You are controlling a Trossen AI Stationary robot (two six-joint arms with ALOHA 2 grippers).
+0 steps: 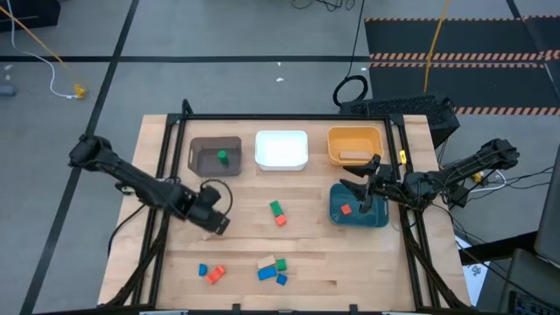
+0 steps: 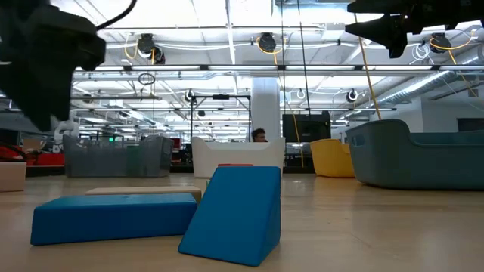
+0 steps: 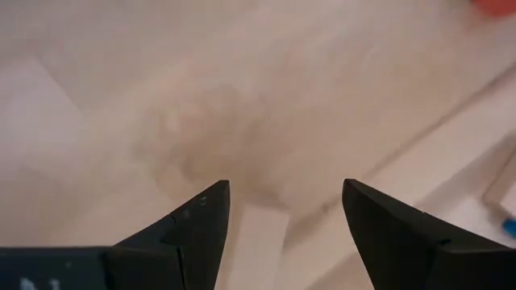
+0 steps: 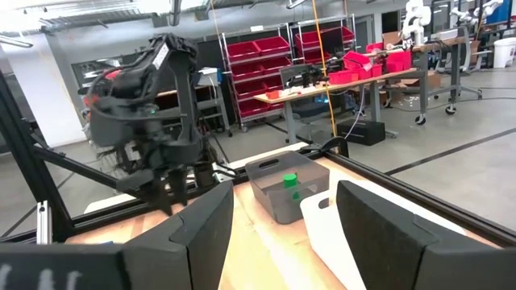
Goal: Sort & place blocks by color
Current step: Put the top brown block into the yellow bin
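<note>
Several tiny blocks lie flat on the table: a green one [image 1: 276, 208] with a red one [image 1: 281, 220] in the middle, and a blue [image 1: 203, 270] and red-orange pair [image 1: 215, 274] plus a wood, green and blue cluster [image 1: 271, 269] near the front edge. Two blue blocks [image 2: 227, 211] fill the low view. My left gripper [image 1: 215, 224] [image 3: 286, 213] hovers open over a small wood block left of the middle. My right gripper [image 1: 360, 185] [image 4: 282, 221] is open above the teal bin [image 1: 378, 214], which holds a red block [image 1: 346, 209].
Along the far side stand a brown bin [image 1: 203, 162] with a green block [image 1: 222, 157] inside, a white bin [image 1: 281, 149], and an orange bin [image 1: 354, 138] holding a wood block [image 1: 354, 155]. A black frame borders the table's far and side edges. The green and red pair and a wood block lie between the bins and the front blocks.
</note>
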